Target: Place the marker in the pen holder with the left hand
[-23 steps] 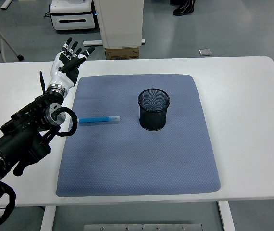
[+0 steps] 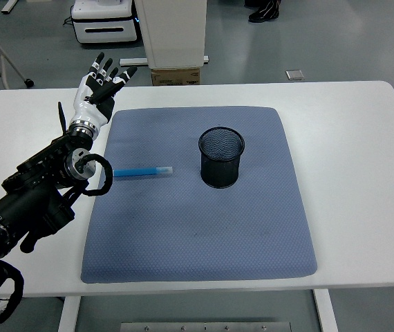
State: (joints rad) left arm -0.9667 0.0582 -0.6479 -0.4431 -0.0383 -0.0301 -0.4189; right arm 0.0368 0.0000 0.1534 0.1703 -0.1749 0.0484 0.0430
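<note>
Head view: a white counter (image 2: pixel 349 138) carries a blue-grey mat (image 2: pixel 197 228) that covers most of its middle. On the mat, a little toward 1 o'clock from the mat's centre, stands a black mesh pen holder (image 2: pixel 221 158), upright, its round mouth open to the camera. At 9 o'clock from the pen holder, with a clear gap between them, lies a blue marker (image 2: pixel 142 171). It lies flat on the mat close to the left border, its length running from 9 to 3 o'clock, with the paler end pointing at the pen holder.

The left arm (image 2: pixel 34 190) comes in from the lower left edge and reaches up toward 12 o'clock along the left side of the mat. A loop of black cable at the wrist lies just beside the marker's left end. The left hand (image 2: pixel 95 88) is over the far left corner of the counter, at about 11 o'clock from the marker and well apart from it. Its fingers (image 2: pixel 101 66) are released and spread, pointing toward 1 o'clock, and grasp nothing.

Beyond the counter's far edge is a grey floor with a cardboard box (image 2: pixel 176 75) at 12 o'clock and a white machine base (image 2: pixel 105 24) at 11 o'clock.
</note>
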